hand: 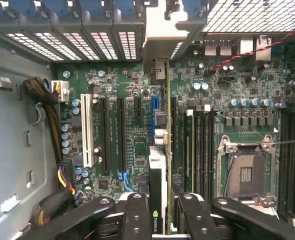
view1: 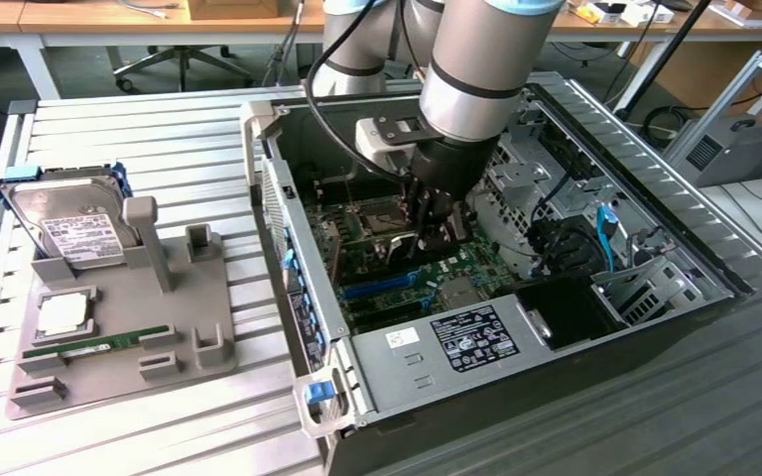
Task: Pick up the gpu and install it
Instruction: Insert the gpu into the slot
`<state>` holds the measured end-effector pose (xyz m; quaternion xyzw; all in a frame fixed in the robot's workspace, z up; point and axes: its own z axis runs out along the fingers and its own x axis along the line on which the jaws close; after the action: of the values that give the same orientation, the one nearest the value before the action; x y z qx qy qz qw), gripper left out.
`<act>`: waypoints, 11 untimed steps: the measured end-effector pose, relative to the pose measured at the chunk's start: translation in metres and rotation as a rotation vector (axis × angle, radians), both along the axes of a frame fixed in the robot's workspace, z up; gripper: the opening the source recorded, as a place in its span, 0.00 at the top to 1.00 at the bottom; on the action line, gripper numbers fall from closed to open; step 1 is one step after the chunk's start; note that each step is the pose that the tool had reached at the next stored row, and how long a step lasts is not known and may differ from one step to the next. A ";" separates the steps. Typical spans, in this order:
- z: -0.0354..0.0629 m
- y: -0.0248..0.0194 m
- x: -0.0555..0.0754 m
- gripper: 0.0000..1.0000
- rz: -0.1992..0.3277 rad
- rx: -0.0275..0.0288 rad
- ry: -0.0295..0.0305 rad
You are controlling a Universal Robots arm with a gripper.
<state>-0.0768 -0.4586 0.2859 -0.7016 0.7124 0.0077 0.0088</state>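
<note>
1. Reaching down into the open grey metal computer case point(view1: 540, 327), the robot's black end effector point(view1: 431, 228) hangs low over the green motherboard point(view1: 401, 283).
2. The end effector is clenched on the gpu point(hand: 157, 167), a thin card that the wrist view shows edge-on. A black cooler with a small green logo covers one face and green circuit board the other, and the card is pinched between two black fingers point(hand: 137, 215).
3. The gpu stands upright on its long edge above the motherboard, among the row of long black expansion slots. A white expansion slot point(hand: 86, 131) lies well off to one side of it, and the square, silver-framed processor socket point(hand: 245, 172) lies on the other. Its far end reaches toward the case wall that carries the vented slot covers.
4. Whether the card's lower edge is already seated in a slot cannot be told — the card itself hides that line.
5. The case lies on its side on a pale slatted metal desk point(view1: 130, 129).
6. Toward the exterior view's left, just beside the case, a grey moulded holder point(view1: 202, 342) sits on the desk. It carries a silver hard drive point(view1: 74, 230) with a white label, propped at a tilt, and a narrow green RAM stick point(view1: 96, 344) lying flat.
</note>
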 end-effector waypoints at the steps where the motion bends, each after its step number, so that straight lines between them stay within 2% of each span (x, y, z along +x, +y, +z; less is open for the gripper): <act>1: -0.0017 0.0000 0.000 0.73 0.000 -0.0001 0.0000; 11: -0.0074 0.0000 -0.002 0.73 0.000 -0.0002 0.0001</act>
<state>-0.0788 -0.4587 0.2785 -0.7016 0.7124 0.0077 0.0087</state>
